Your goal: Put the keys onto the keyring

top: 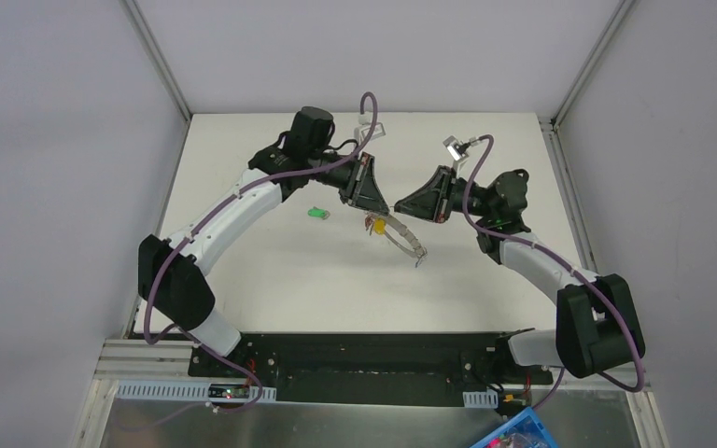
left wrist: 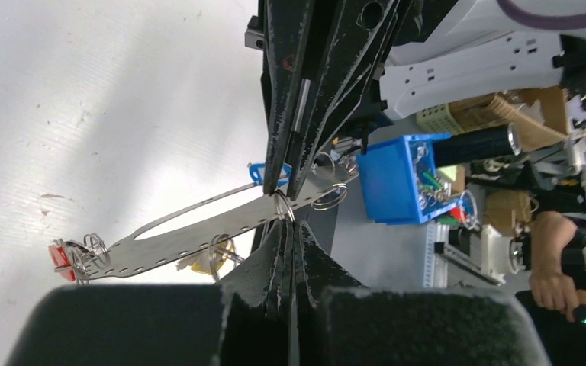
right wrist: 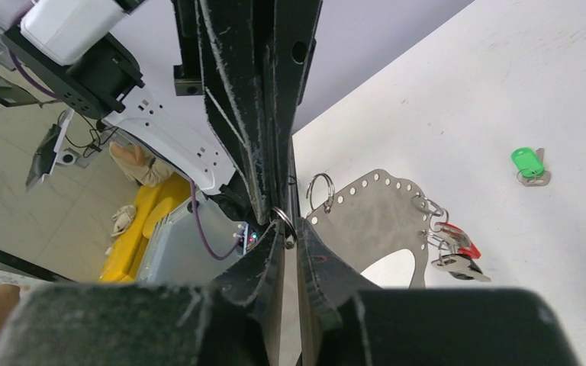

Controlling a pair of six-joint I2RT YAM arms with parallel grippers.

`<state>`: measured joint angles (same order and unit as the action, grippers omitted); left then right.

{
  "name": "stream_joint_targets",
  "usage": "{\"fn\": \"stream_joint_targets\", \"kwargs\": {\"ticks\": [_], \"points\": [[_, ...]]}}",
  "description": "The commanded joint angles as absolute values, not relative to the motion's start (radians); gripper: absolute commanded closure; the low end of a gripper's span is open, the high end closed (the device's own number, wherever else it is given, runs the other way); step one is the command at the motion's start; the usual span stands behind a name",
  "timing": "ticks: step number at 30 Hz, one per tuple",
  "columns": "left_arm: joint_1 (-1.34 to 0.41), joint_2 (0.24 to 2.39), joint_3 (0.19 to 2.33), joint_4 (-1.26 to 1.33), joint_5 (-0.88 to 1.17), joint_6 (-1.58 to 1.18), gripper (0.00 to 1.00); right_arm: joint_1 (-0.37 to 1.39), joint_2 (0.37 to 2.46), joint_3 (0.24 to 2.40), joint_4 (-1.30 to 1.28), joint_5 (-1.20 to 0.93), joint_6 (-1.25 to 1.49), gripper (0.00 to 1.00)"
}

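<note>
Left gripper [left wrist: 288,227] sits pressed together on a ring [left wrist: 283,206] at the plate [left wrist: 191,235] edge, tip to tip with the right gripper [right wrist: 291,232], whose fingers [right wrist: 263,267] show a sliver of gap at that same ring; grip there cannot be told. Red key [left wrist: 62,255] and yellow key [left wrist: 204,264] hang from the plate. Green key [top: 316,213] lies loose on the table [top: 271,271], well apart on the left gripper's side, long axis roughly across the table, blade apparently toward the grippers, so the left arm is nearer for the pickup.
</note>
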<state>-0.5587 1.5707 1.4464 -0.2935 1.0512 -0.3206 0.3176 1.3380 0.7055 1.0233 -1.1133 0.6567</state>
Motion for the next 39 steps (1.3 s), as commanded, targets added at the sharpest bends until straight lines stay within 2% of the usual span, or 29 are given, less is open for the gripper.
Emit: {"fn": "stream_joint_targets", "kwargs": {"ticks": [1, 9, 18, 28, 33, 39], "points": [[-0.593, 1.596, 1.577, -0.585, 0.998, -0.109, 1.0, 0.313, 1.293, 0.724, 1.018, -1.16, 0.55, 0.84], [-0.643, 1.671, 1.731, -0.86, 0.959, 0.066, 1.0, 0.339, 1.271, 0.745, 0.902, -1.226, 0.438, 0.69], [-0.656, 1.683, 1.753, -0.894, 0.978, 0.105, 1.0, 0.396, 1.261, 0.781, 0.684, -1.276, 0.243, 0.67], [-0.657, 1.687, 1.754, -0.9, 0.984, 0.114, 1.0, 0.435, 1.269, 0.817, 0.562, -1.301, 0.153, 0.8], [-0.657, 1.691, 1.756, -0.902, 0.985, 0.118, 1.0, 0.437, 1.269, 0.827, 0.557, -1.306, 0.161, 1.0], [-0.635, 1.665, 1.749, -0.866, 1.005, 0.126, 1.0, 0.429, 1.269, 0.842, 0.569, -1.272, 0.218, 1.0]]}}
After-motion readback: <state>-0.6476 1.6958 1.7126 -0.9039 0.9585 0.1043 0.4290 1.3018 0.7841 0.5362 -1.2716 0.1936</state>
